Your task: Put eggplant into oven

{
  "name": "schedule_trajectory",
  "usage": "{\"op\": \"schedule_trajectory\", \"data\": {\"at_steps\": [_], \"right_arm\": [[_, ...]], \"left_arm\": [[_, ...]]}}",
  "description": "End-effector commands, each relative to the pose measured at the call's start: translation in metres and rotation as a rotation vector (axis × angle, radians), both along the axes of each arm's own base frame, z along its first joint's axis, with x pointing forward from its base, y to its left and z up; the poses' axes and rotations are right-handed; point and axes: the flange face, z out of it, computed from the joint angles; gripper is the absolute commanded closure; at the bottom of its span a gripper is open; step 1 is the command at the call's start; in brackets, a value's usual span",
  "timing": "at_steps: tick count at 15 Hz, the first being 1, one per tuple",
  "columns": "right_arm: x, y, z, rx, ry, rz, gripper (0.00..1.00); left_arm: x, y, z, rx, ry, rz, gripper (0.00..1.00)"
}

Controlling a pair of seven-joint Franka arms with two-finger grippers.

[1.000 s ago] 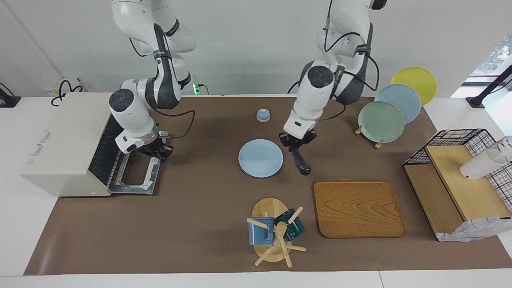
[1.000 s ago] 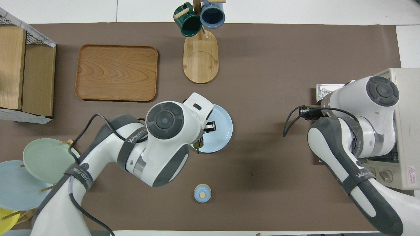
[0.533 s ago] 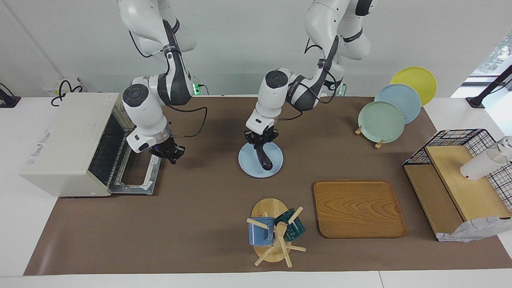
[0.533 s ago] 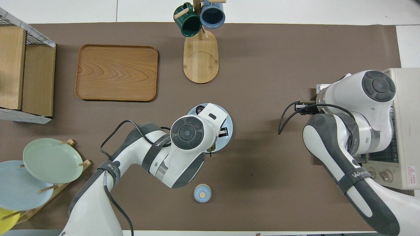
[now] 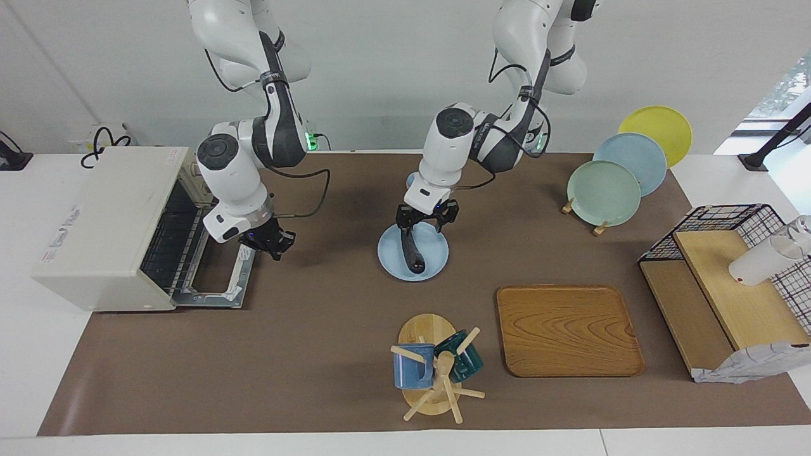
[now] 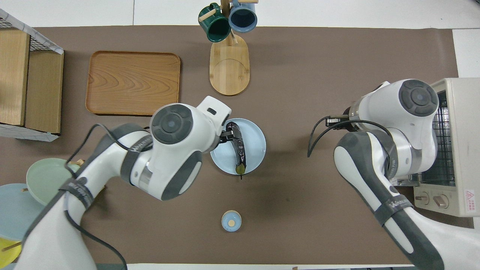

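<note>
Now glossy slender eggplant (image 5: pixel 412 251) lies on round blue plate (image 5: pixel 436 265).

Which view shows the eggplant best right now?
The overhead view: the eggplant lies on the light blue plate with nearly its whole length and stem end visible beside the left gripper. The facing view shows it foreshortened, its farther end behind the left gripper.

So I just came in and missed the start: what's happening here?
The long dark purple eggplant lies on the light blue plate mid-table. The left gripper hangs over its blunt end, jaws open, not holding it. The boxy white toaster oven stands with its door down, and the right gripper hovers beside the door.
</note>
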Motion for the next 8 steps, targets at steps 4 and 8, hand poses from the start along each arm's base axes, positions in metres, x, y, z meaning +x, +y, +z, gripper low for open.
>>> {"op": "schedule_trajectory", "data": {"at_steps": [4,8], "right_arm": [[0.000,0.204,0.045,0.014,-0.023,-0.047,0.84],[-0.029,0.346,-0.002,0.043,-0.074,-0.052,0.85]], "left_arm": [[0.073,0.171,0.024,0.005,0.019,-0.098,0.00],[0.091,0.250,0.023,0.012,-0.001,-0.168,0.00]]}}
